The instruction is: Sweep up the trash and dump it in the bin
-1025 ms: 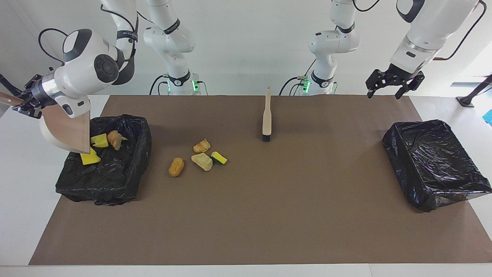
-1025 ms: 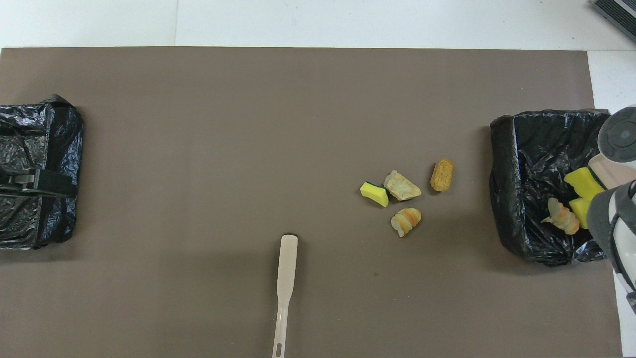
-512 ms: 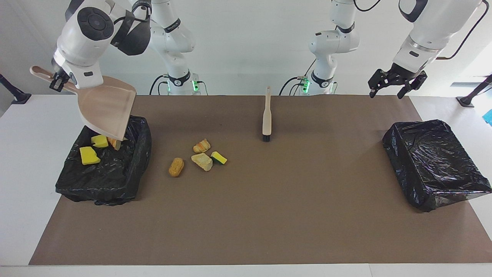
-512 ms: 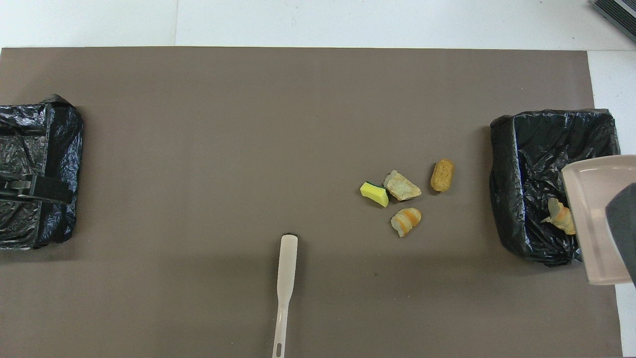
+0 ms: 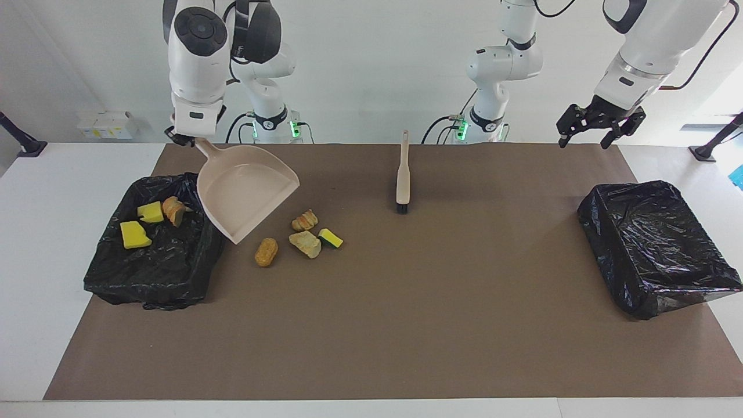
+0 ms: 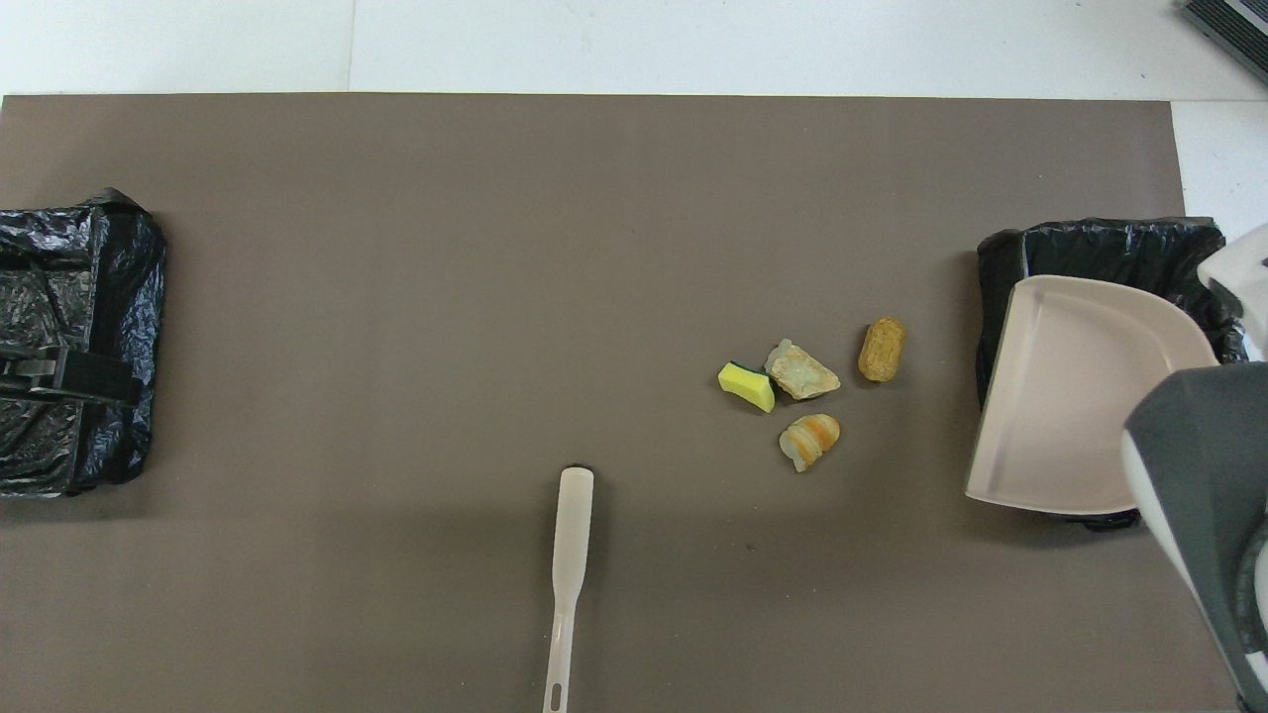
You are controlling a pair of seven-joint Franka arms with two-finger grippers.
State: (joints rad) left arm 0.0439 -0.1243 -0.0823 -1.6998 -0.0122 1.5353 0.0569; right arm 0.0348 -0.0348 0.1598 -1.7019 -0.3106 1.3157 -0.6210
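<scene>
Swinging away from the bin [image 5: 157,255], the dustpan [image 5: 246,188] now hangs empty, its handle pinched by the right gripper [image 5: 184,138]. Three scraps [image 5: 152,212] lie binned; four scraps [image 5: 305,244] sit on the bench near the brush [image 5: 401,174]. Left gripper [image 5: 598,125], spread, waits over the bench's edge. Land carelessly and that pan's lip could scatter them.

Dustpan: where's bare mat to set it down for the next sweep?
Bare mat lies between the brush and the empty bin, and all along the edge farthest from the robots. It is crowded by the four scraps, which lie beside the filled bin, where the right gripper holds the dustpan.
</scene>
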